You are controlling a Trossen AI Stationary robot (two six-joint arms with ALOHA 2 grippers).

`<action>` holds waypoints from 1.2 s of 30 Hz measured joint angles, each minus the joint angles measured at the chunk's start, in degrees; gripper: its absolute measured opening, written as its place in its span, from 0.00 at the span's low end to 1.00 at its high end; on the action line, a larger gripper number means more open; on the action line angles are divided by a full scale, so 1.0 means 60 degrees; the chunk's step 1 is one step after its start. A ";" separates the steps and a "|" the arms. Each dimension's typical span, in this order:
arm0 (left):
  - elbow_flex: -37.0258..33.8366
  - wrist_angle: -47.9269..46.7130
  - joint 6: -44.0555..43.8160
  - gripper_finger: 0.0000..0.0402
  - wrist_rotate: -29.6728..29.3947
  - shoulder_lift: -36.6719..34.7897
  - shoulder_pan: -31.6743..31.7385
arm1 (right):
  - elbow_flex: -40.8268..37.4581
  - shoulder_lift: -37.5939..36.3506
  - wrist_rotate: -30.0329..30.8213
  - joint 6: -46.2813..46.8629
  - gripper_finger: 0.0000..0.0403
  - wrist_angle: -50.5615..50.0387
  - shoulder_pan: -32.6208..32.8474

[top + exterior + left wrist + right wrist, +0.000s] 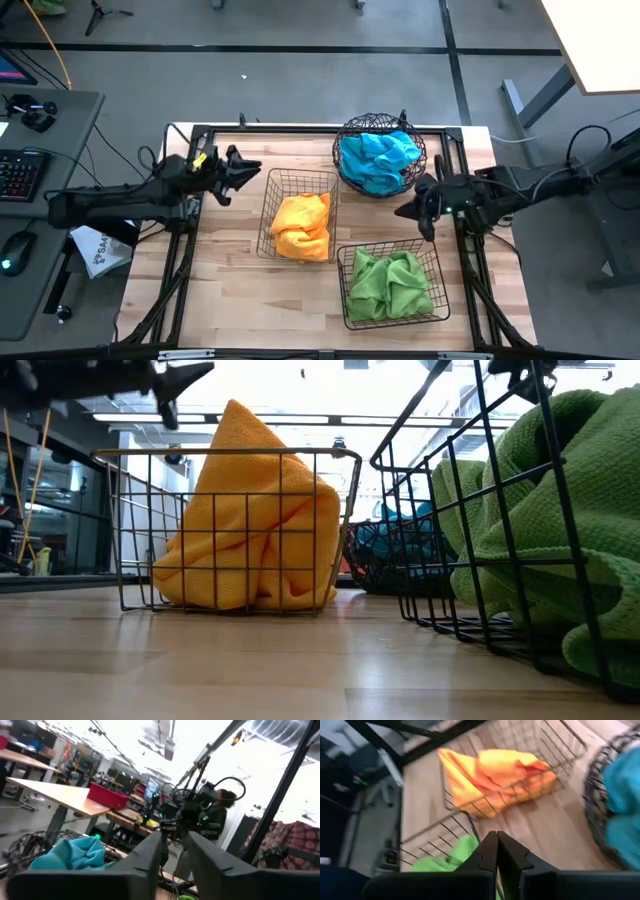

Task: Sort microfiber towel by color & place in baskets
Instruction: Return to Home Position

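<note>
The right pincer [496,845] is pressed together on nothing. Its two dark wedge fingers meet in a single seam. From above, it [403,212] sits over the gap between the round basket [340,150] and the lower basket [345,288], near the table's right edge. The left pincer [243,172] is slightly spread and empty, just left of the centre basket [268,215]. Its own camera shows a narrow slot between the fingers [150,857].

All three baskets are thin dark wire. The round one is a bowl of diamond weave piled with crumpled blue towel [378,158]. The other two are rectangular with square mesh. The centre one holds a folded orange towel [302,225], and the lower one holds bunched green towel [390,283].

Only the low view shows height and texture. The orange towel [250,530] peaks above its rim, and the green towel [545,510] bulges against the wire, its nubby weave clear. The left pincer [185,375] hangs well above the rims.

The table [225,290] is pale wood planks in a black frame. Bare planks lie left of the centre basket and below it, and a narrow strip separates the two rectangular baskets.
</note>
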 joint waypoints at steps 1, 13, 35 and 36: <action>-0.0329 0.0222 -0.0055 0.18 -0.0107 -0.0164 0.0000 | -0.0024 0.0003 -0.0196 -0.0065 0.00 0.0217 -0.0155; -0.3051 0.3081 -0.1020 0.00 -0.1291 -0.0550 -0.0234 | -0.0028 -0.0864 -0.0617 0.0546 0.00 0.0469 -0.0918; -0.3054 0.2888 0.0436 0.00 -0.4314 -0.0623 -0.3238 | -0.1769 -0.4603 -0.0623 0.0057 0.00 -0.0590 -0.0834; -0.3054 0.2834 0.0437 0.00 -0.4300 -0.0637 -0.3238 | -0.2365 -0.4980 -0.0677 0.0116 0.00 0.0038 -0.0834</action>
